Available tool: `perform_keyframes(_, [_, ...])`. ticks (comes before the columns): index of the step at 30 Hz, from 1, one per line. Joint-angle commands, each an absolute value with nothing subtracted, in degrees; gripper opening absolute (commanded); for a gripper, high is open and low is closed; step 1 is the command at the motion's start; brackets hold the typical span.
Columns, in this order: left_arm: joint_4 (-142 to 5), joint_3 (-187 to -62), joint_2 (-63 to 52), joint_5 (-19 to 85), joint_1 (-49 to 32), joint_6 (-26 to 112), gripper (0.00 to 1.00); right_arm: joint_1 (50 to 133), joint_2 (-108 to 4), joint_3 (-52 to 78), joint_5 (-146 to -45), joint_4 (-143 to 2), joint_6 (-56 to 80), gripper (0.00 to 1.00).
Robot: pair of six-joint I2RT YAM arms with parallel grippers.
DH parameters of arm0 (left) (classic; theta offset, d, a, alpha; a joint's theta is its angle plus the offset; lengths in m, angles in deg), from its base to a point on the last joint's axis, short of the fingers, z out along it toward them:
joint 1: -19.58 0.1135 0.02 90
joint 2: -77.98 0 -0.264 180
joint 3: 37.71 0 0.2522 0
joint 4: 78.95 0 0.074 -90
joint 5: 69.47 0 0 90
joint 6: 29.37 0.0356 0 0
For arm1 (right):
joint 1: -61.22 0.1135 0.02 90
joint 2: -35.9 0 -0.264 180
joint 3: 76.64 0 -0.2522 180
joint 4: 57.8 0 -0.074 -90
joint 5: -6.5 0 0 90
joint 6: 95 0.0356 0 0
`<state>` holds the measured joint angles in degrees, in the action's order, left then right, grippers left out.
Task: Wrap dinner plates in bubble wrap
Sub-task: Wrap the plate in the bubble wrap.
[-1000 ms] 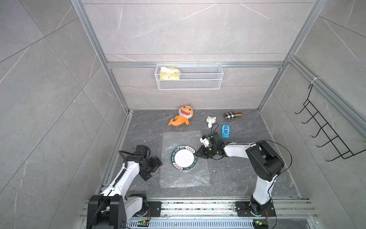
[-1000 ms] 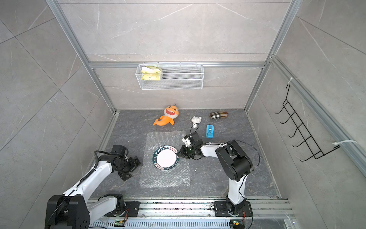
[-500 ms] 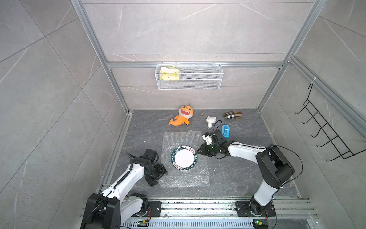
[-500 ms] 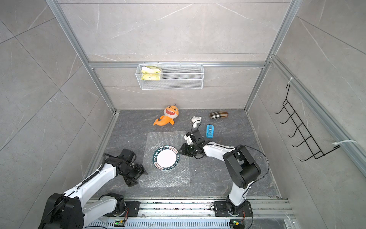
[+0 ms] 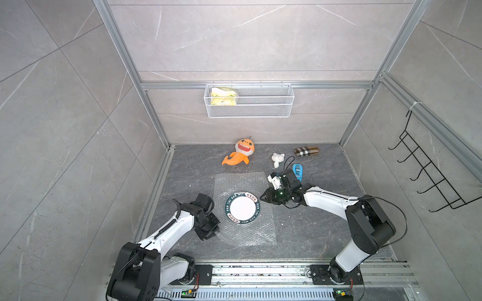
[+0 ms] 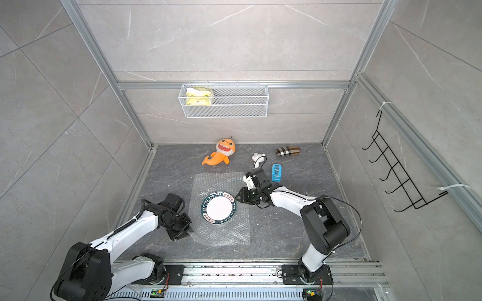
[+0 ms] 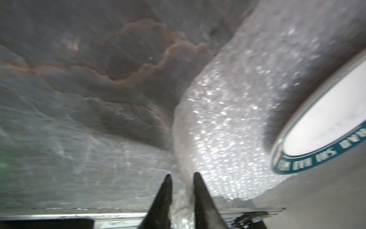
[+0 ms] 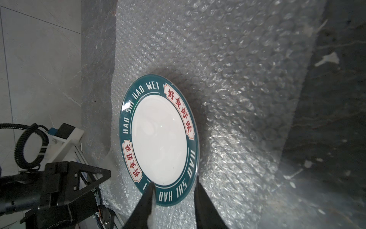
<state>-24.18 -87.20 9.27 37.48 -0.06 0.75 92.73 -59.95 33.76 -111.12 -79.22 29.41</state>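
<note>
You're in a robotics lab test cell, not a home: grey stone-look wall panels (image 5: 260,39) sit in bare aluminium framing (image 5: 255,85), the left arm (image 5: 169,229) and right arm (image 5: 328,202) are bolted to a slotted rail (image 5: 260,273), a wire basket (image 5: 249,109) and black hook rack (image 5: 430,164) hang as fixtures, and mismatched props lie about (a plush orange shark (image 5: 241,153), a small blue toy (image 5: 297,170)).

The left arm (image 5: 170,228) is extended low from the near-left base, and the left gripper (image 7: 182,175) is pinched on a raised edge of the bubble wrap (image 7: 227,119). The right arm (image 5: 326,200) is extended leftward from the near-right base, and the right gripper (image 8: 174,181) is held low with its jaws parted.
</note>
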Motion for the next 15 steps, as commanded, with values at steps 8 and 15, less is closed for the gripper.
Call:
perform_keyframes(8, [-28.62, -99.81, 2.44, 41.95, -0.99, 0.05, 0.09, 93.85, -57.67, 30.32, -109.07, -86.96, 24.95, 0.35])
perform_keyframes(15, [-37.48, -107.87, -9.47, 42.96, -2.56, -2.47, 0.07, 94.62, -56.18, 28.65, -107.8, -90.62, 23.32, 0.35])
